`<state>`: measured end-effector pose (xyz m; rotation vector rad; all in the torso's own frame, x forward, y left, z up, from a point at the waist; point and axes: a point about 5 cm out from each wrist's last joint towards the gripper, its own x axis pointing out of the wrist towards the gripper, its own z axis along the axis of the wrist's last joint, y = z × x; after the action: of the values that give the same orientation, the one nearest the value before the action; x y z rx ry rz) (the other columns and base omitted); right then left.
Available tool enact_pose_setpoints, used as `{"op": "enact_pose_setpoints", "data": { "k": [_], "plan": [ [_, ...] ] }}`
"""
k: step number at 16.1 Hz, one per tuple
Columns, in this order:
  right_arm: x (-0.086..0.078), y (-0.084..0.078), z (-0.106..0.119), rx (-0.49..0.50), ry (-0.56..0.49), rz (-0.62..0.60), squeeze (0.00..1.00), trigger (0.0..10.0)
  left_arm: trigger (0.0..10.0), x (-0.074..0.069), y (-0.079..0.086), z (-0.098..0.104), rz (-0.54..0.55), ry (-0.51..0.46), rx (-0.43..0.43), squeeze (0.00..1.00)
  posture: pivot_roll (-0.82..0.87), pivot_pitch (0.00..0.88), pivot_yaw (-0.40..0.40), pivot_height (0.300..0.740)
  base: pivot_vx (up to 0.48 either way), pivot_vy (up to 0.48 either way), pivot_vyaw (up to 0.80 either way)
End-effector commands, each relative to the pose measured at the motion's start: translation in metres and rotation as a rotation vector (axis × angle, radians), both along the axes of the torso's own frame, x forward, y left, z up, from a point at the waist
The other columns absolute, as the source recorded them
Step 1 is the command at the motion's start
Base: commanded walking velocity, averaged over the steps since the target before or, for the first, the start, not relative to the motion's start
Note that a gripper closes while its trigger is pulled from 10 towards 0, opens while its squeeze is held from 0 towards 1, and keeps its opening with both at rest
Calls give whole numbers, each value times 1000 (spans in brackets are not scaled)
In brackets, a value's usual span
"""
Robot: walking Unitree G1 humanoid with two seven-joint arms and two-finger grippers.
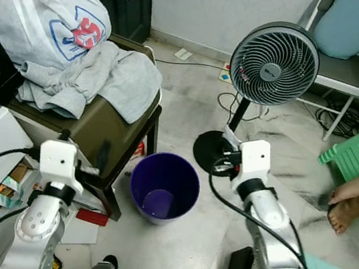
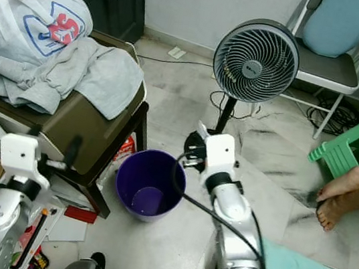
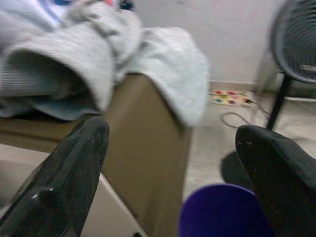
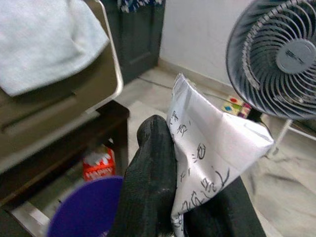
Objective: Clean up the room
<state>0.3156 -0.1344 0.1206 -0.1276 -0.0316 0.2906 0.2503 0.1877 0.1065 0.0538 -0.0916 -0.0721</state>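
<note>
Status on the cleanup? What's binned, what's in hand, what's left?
Done: nothing obvious; the purple bin looks empty. In hand: the right gripper is shut on a folded paper with handwriting, held beside the bin, not yet over it. The left gripper is open near the table. Left: drop the paper, then the grey clothes and the litter under the table.
</note>
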Motion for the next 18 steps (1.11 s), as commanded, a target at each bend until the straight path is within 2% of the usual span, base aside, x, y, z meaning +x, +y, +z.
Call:
{"op": "enact_pose_setpoints", "data": {
  "k": [1, 2, 4, 7, 10, 12, 14, 18],
  "plan": [
    [1, -8, -3, -1, 23, -31, 0, 10000, 10000, -3, -2, 2, -36, 2, 4, 0, 87, 210, -68, 740, 0, 0, 0],
    [0, -15, -5, -19, 31, -36, 0, 10000, 10000, -9, -3, 5, -109, -5, -21, 0, 85, 215, -69, 740, 0, 0, 0],
    [-2, -15, -8, -35, 39, -31, 0, 10000, 10000, -12, -3, 6, -138, -5, -5, 0, 90, 213, -75, 740, 0, 0, 0],
    [-2, -22, -27, -98, 119, -44, 0, 10000, 10000, -18, -1, 8, -158, -8, 31, 0, 120, 204, -94, 740, 0, 0, 0],
    [-2, -14, -35, -124, 177, 34, 0, 10000, 10000, -29, 0, 16, -162, -2, 36, 0, 161, 260, -78, 740, 0, 0, 0],
    [-6, -16, -46, -137, 210, 9, 0, 10000, 10000, -42, 0, 16, -198, 25, 51, 0, 170, 282, -61, 740, 0, 0, 0],
    [-10, -17, -47, -109, 225, -14, 0, 10000, 10000, -48, -4, 14, -247, 57, 20, 0, 159, 292, -49, 740, 0, 0, 0],
    [-14, -2, -41, -94, 220, 31, 0, 10000, 10000, -43, -21, 14, -329, 75, 2, 0, 127, 333, -18, 740, 0, 0, 0]
  ]
}}
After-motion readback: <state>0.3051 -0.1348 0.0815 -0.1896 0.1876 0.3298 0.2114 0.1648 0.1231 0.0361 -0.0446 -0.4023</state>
